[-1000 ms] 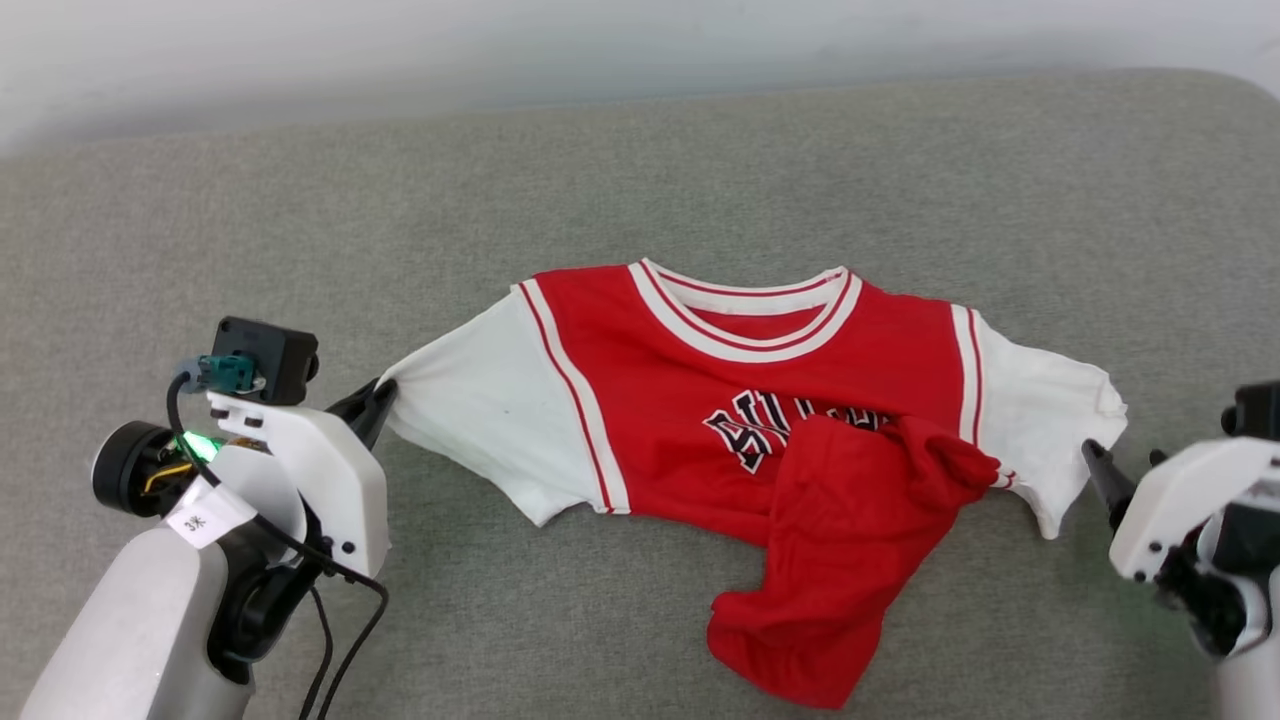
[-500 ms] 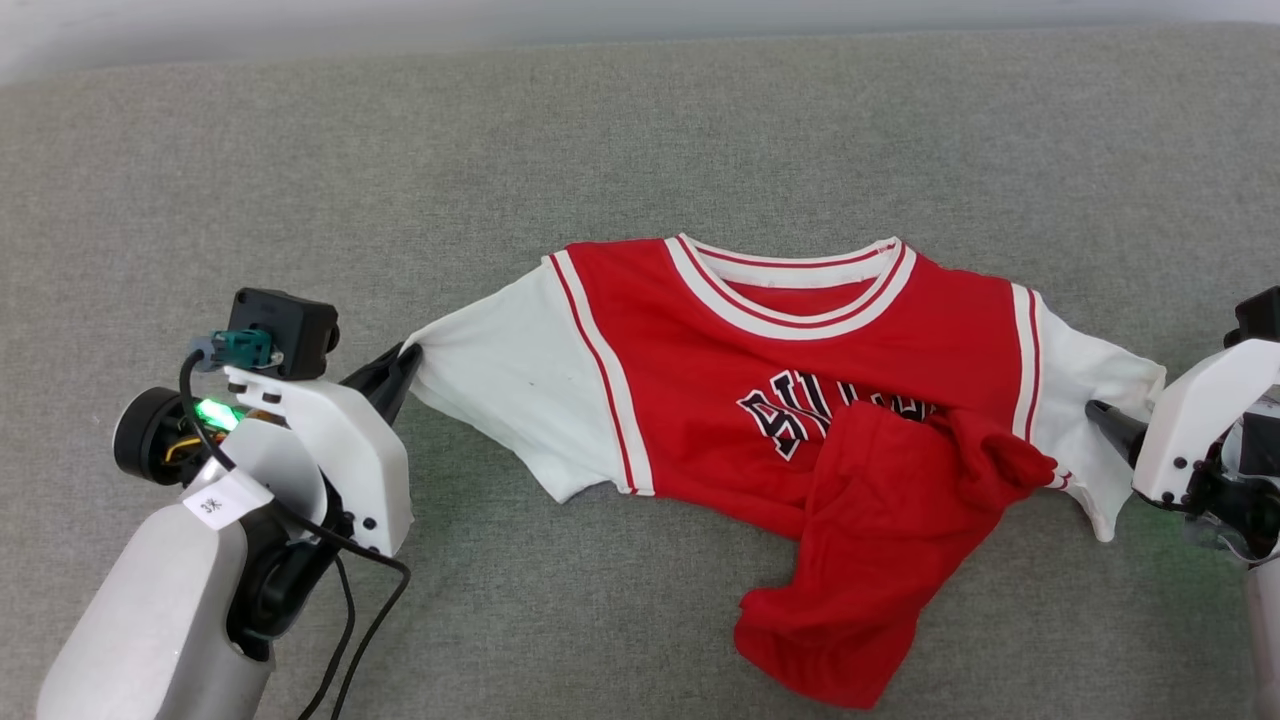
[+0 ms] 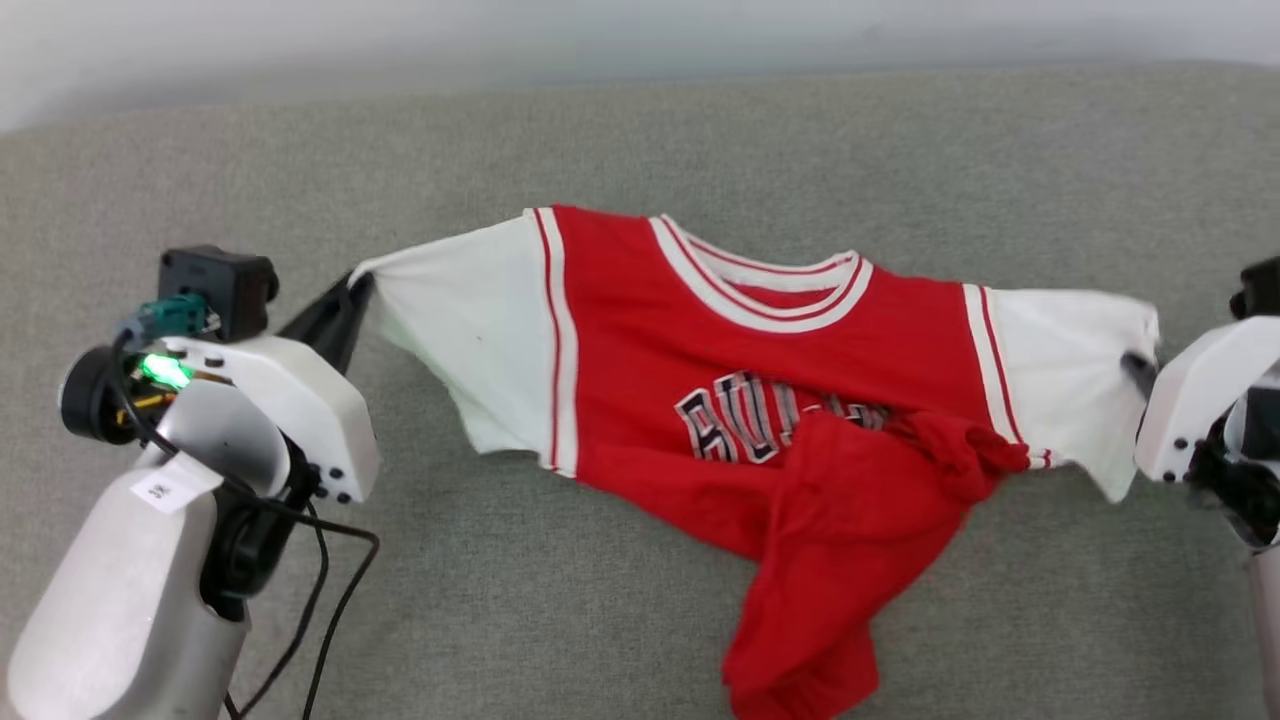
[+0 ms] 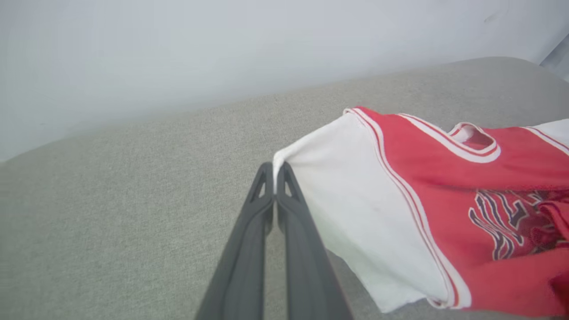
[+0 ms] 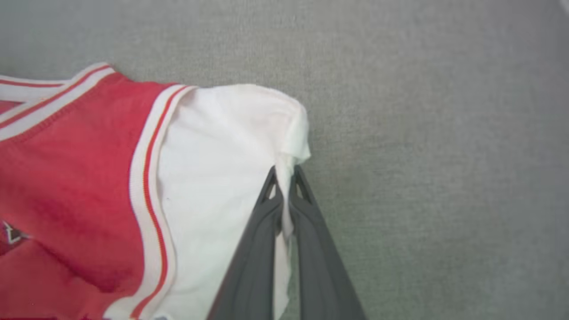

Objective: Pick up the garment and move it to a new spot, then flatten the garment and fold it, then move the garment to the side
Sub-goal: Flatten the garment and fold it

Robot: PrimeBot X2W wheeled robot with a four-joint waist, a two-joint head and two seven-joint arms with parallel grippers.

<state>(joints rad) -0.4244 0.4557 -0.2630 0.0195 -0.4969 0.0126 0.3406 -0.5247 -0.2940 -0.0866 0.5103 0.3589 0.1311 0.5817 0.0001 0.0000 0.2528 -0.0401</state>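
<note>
The garment [image 3: 760, 400] is a red jersey T-shirt with white sleeves, stretched between my two grippers, mostly on the grey surface. Its lower body is bunched and lies at the front. My left gripper [image 3: 355, 290] is shut on the tip of one white sleeve [image 4: 355, 200]. In the left wrist view that gripper [image 4: 275, 171] pinches the sleeve's corner. My right gripper [image 3: 1140, 370] is shut on the other white sleeve [image 3: 1070, 380]. The right wrist view has that gripper [image 5: 284, 173] with white cloth of the garment [image 5: 89, 186] clamped between its fingers.
A grey fabric-covered surface [image 3: 640, 130] spreads under and around the garment. A pale wall [image 3: 400, 40] runs along its far edge. A black cable [image 3: 320, 580] loops beside my left forearm.
My right gripper has closed on the right sleeve. The shirt is now stretched between the grippers, but still lies mostly on the surface. The camera has also shifted.
</note>
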